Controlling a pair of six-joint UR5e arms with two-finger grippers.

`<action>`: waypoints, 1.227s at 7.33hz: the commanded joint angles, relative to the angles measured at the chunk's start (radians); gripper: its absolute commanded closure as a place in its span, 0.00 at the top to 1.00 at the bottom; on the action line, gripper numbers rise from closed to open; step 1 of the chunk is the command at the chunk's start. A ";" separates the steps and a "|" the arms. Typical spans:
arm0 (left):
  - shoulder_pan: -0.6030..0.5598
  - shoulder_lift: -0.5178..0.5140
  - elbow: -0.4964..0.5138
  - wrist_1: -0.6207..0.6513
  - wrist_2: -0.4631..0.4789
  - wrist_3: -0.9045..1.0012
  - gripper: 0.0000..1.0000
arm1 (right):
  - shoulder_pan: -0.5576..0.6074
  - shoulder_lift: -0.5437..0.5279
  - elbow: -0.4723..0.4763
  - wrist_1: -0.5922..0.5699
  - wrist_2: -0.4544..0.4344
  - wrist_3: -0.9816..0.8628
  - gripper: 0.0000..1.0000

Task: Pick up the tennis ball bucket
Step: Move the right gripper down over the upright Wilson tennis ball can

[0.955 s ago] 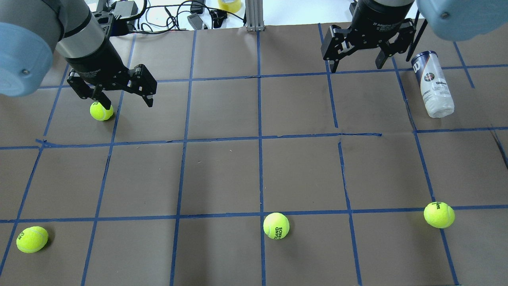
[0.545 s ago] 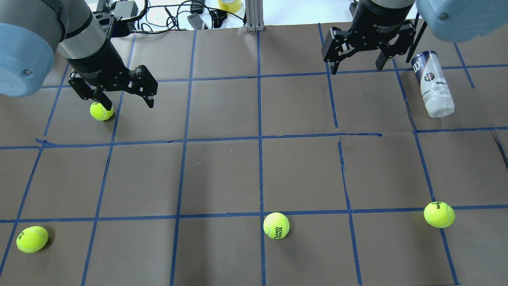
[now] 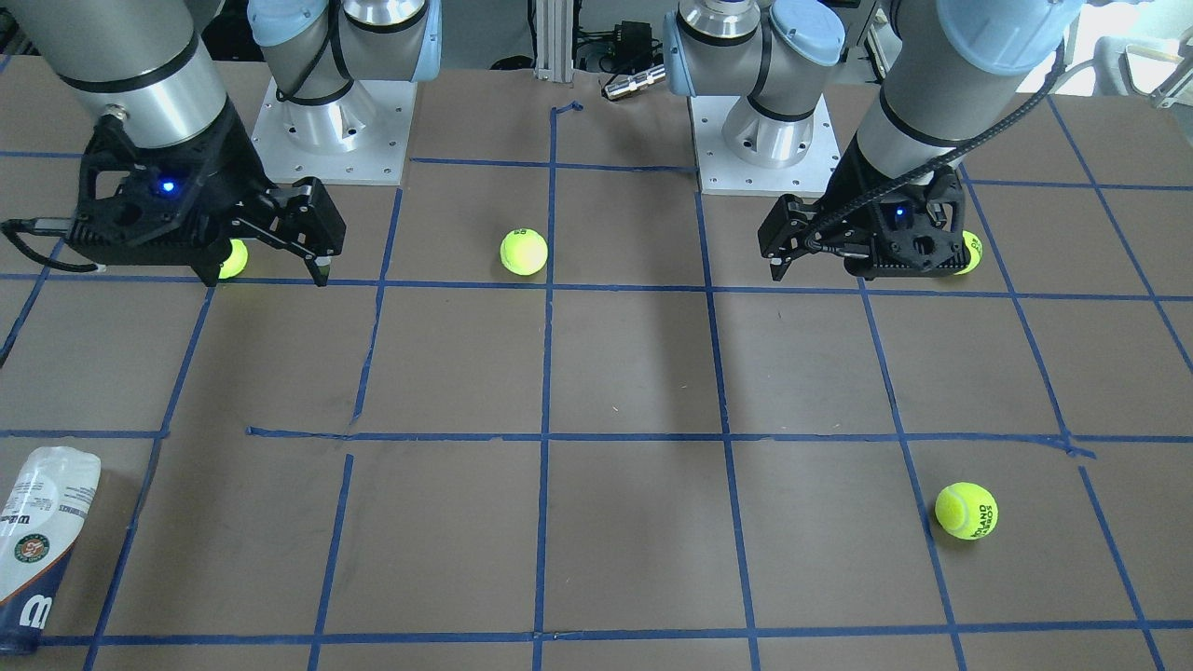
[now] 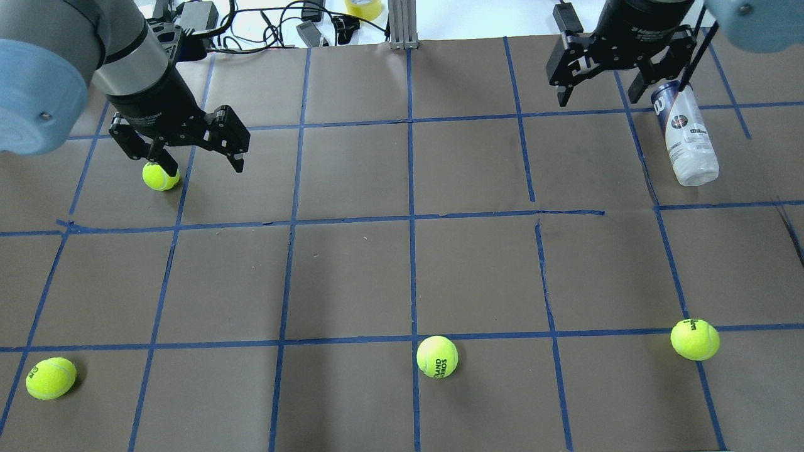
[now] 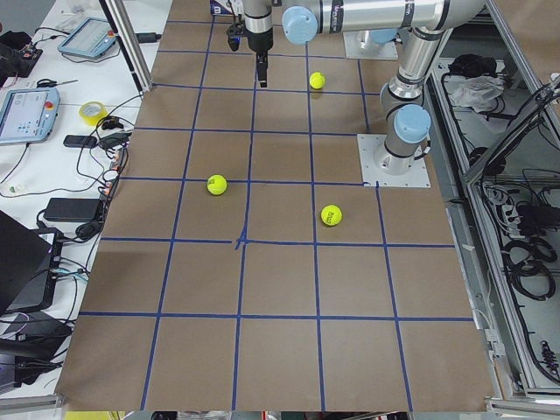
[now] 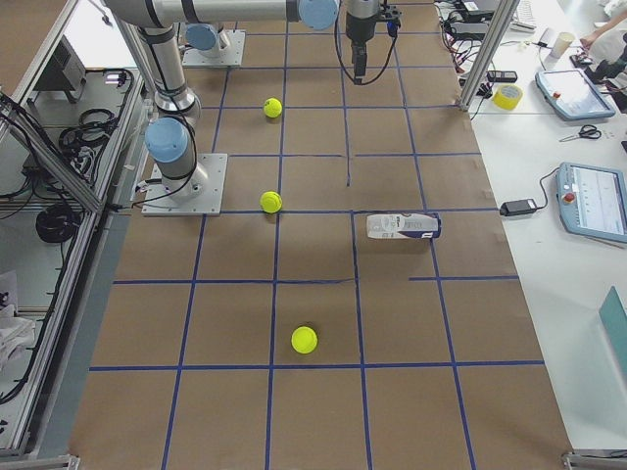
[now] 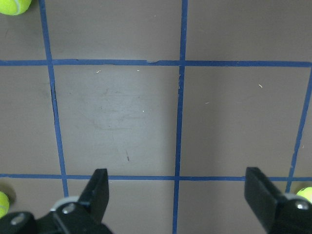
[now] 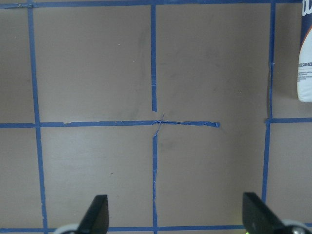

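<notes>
Counting 4 loose tennis balls on the brown-paper tabletop, gridded with blue tape. Ball 1 half hidden behind a finger of the left hand, contact unclear. Ball 2 in the near-left corner, ball 3 near centre, ball 4 near right, all well apart from the target. Cables, yellow tape roll and aluminium post past the far edge.

Left hand: fingers spread wide, gripping nothing, above bare taped paper per wrist cam.

Right hand: fingers also spread wide, gripping nothing, hovering high up, well short of the tennis ball bucket. In the right wrist cam, bucket only at the upper-right edge, outside the finger gap. Black wrist cable crossing over the rim end in overhead.

Bucket itself: lying on its side on the tabletop, far right from the robot. Dark blue rim end pointing away from the robot, clear end toward it. Slim clear cylinder, white-and-navy Wilson label, round emblem, white W on the blue band. Clear end looking slightly dented in the front view.
</notes>
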 commanded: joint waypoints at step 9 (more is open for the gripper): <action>-0.001 -0.002 0.001 0.004 0.009 0.000 1.00 | -0.347 0.585 -0.117 -0.512 -0.054 -0.344 0.96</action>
